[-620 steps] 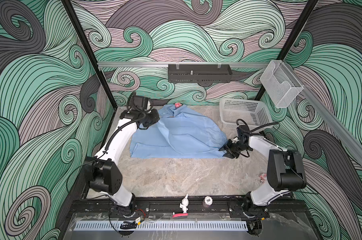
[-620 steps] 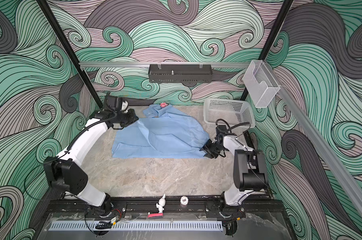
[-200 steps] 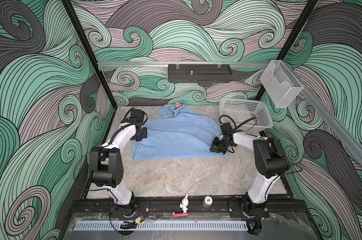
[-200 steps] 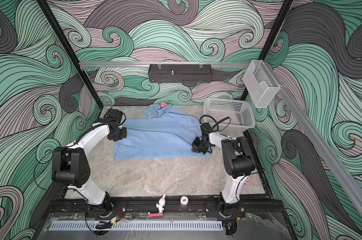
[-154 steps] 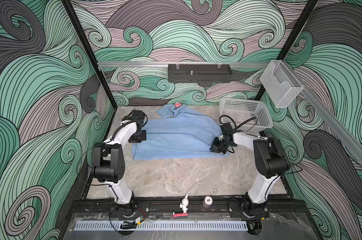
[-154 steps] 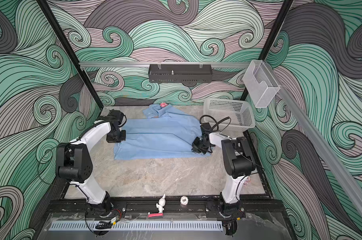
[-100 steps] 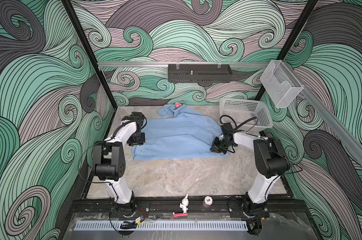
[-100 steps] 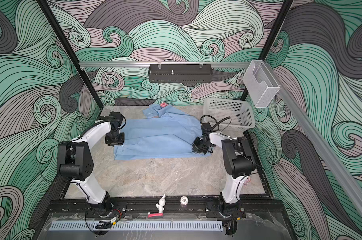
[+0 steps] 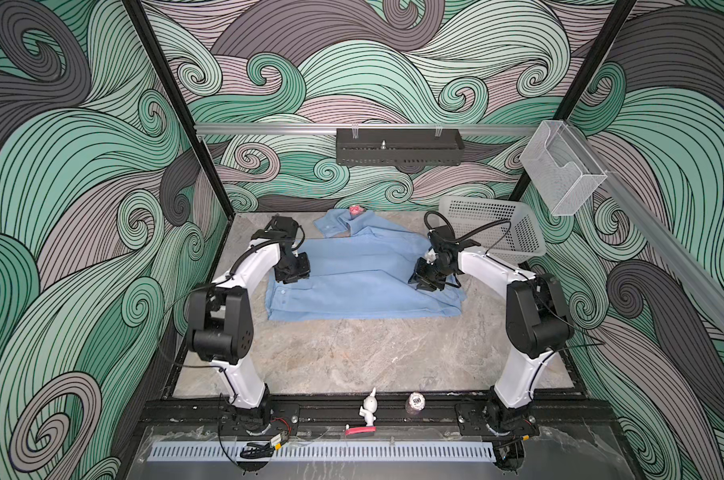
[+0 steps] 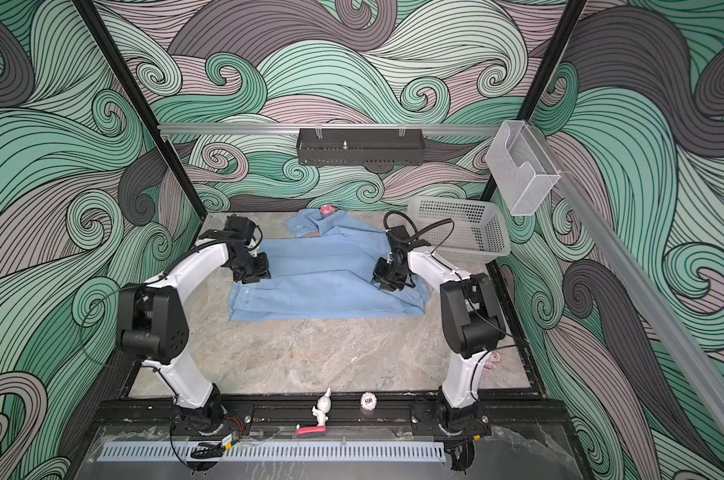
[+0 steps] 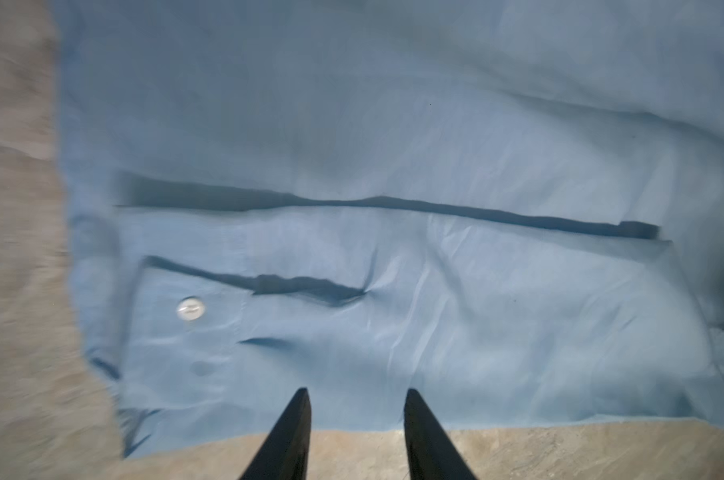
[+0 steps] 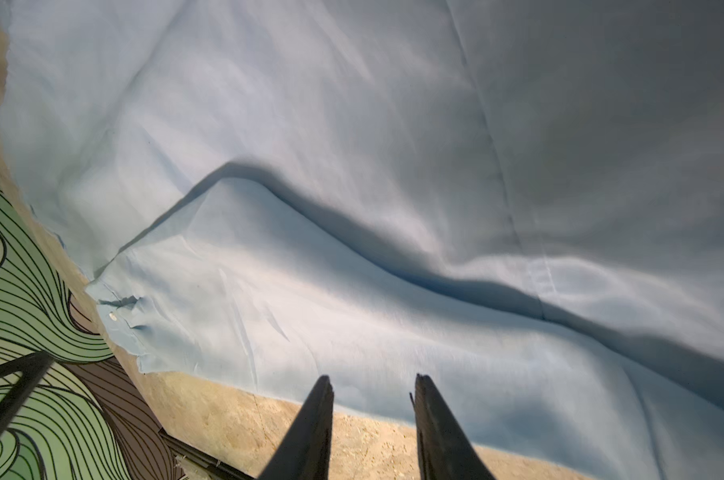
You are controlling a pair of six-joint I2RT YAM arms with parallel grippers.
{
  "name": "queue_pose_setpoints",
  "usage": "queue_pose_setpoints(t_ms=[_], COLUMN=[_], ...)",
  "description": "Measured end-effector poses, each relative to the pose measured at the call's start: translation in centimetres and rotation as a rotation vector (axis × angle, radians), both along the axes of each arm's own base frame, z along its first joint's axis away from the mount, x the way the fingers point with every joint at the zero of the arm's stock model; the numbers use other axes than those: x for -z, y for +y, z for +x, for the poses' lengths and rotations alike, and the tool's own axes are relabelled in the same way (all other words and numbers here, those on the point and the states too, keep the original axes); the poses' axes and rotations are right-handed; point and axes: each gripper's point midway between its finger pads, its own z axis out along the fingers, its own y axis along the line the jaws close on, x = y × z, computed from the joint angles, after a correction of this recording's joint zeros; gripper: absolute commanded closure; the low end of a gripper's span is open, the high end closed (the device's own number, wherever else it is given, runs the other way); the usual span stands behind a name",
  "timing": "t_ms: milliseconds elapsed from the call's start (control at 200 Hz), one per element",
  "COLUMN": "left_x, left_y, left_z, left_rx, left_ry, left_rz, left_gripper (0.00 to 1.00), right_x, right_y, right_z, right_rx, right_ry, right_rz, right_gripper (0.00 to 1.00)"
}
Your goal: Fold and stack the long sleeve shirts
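Lying on the far half of the bench (image 9: 352, 357), in both top views: one light blue shirt (image 9: 364, 286) (image 10: 327, 291), spread as a wide flat band in several layers, with a sleeve (image 9: 335, 220) at the far side and a white basket (image 9: 493, 226) near its right end; no second shirt in sight.

Hovering over the left end of the shirt: the left gripper (image 11: 356, 392), jaws apart and nothing between them, tips at an edge of the cloth; over the right end, the right gripper (image 12: 372, 378), likewise parted and empty, also at the edge; both above the cloth, not touching it.

Judged to be thin, light and very soft; no stiffness at all, so expect sagging and sliding of the layers on lifting; probably a little slippery against smooth jaws; not fragile, except for the small button (image 11: 190, 309) on the cuff (image 11: 210, 332), better not pinched.

Best to take hold at the edges, not in the middle; pinch all layers together at the two ends of the same long edge, one gripper at each end, low to the bench; lift both ends evenly and keep the cloth lightly stretched between them, otherwise likely to wrinkle or to fall open; avoid catching only the top layer and leaving the lower ones behind.
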Motion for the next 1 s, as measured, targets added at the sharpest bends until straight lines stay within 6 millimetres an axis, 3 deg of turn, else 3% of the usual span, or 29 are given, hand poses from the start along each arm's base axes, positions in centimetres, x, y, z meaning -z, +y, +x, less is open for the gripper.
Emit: queue_pose_setpoints(t_ms=[115,165,265,420,810,911,1001], left_x=[4.5,5.5,6.5,6.6,6.1,4.5,2.5], left_y=[0.0,0.3,0.9,1.7,2.1,2.2,2.1], left_z=[-2.5,-3.6,-4.9,-7.4,-16.1,-16.5,-16.0], left_rx=[-0.061,-0.087,-0.142,-0.204,-0.277,-0.280,-0.273], left_ry=[0.140,0.183,0.220,0.216,0.211,0.160,0.101], left_rz=[-0.025,-0.023,-0.018,-0.016,-0.055,-0.065,-0.081], left_gripper=[0.61,0.64,0.65,0.65,0.64,0.62,0.58], right_x=[3.3,4.7,4.9,5.0,5.1,4.9,3.9], right_y=[-0.3,-0.5,-0.5,-0.8,-1.5,-2.1,-3.1], right_z=[-0.4,-1.1,-1.4,-3.2,-13.9,-15.5,-15.8], right_rx=[0.002,0.003,0.003,-0.008,-0.085,-0.089,-0.080], right_ry=[0.074,0.112,0.116,0.107,0.154,0.168,0.149], right_rz=[-0.032,-0.047,-0.034,-0.017,-0.056,-0.084,-0.127], right_gripper=[0.68,0.68,0.68,0.68,0.68,0.66,0.57])
